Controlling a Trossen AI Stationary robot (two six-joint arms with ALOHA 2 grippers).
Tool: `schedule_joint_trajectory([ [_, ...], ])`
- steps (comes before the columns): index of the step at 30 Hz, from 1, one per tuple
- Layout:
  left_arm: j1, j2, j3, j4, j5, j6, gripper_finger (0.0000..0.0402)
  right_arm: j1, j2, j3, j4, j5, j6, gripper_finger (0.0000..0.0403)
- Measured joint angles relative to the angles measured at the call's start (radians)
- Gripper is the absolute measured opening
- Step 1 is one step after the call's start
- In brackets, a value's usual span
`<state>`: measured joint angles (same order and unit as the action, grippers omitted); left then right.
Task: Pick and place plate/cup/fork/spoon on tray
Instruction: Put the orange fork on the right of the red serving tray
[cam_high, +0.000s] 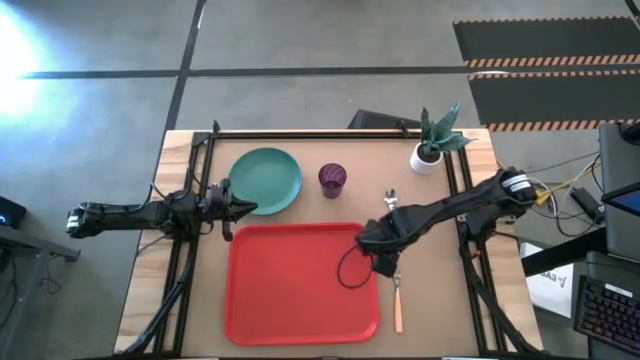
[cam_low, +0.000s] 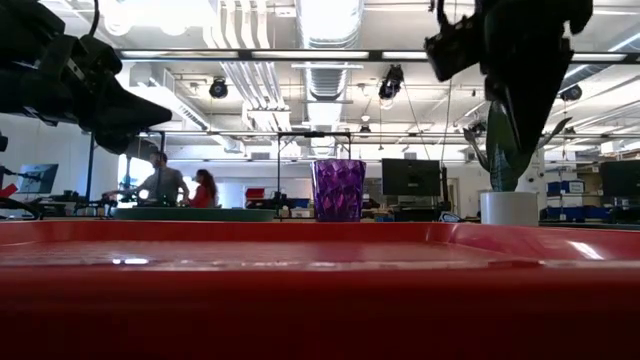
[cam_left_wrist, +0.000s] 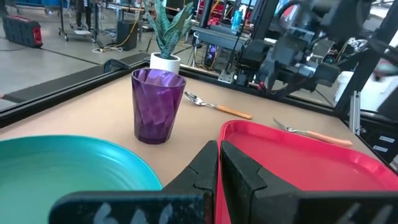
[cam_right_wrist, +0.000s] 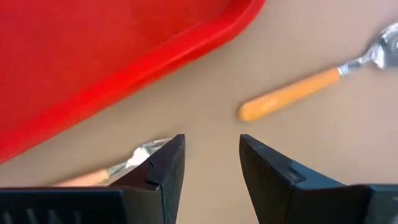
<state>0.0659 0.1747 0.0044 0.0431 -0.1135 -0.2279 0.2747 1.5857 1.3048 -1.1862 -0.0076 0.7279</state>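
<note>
The red tray (cam_high: 300, 285) lies at the table's near middle. The teal plate (cam_high: 265, 180) and the purple cup (cam_high: 333, 178) stand on the table behind it. The spoon (cam_high: 390, 198) lies right of the cup. The fork (cam_high: 397, 300) lies along the tray's right rim, tines toward the far edge. My right gripper (cam_high: 386, 268) is open above the fork's tined end; the tines (cam_right_wrist: 142, 153) show beside one finger, and the spoon's handle (cam_right_wrist: 287, 95) lies beyond. My left gripper (cam_high: 236, 207) is shut and empty, raised between the plate and the tray's far left corner.
A white pot with a green plant (cam_high: 432, 148) stands at the far right corner. Black frame rails (cam_high: 190, 170) run along the table's left, right and far edges. Bare tabletop shows right of the fork. People stand in the room far behind the table (cam_low: 165, 185).
</note>
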Motion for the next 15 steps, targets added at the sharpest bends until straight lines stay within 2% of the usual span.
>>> schedule_joint_trajectory([
  [15, 0.000, 0.002, 0.000, 0.001, 0.000, 0.000, 0.0000, 0.285, -0.027, 0.000, 0.013, -0.046, 0.501, 0.0162],
])
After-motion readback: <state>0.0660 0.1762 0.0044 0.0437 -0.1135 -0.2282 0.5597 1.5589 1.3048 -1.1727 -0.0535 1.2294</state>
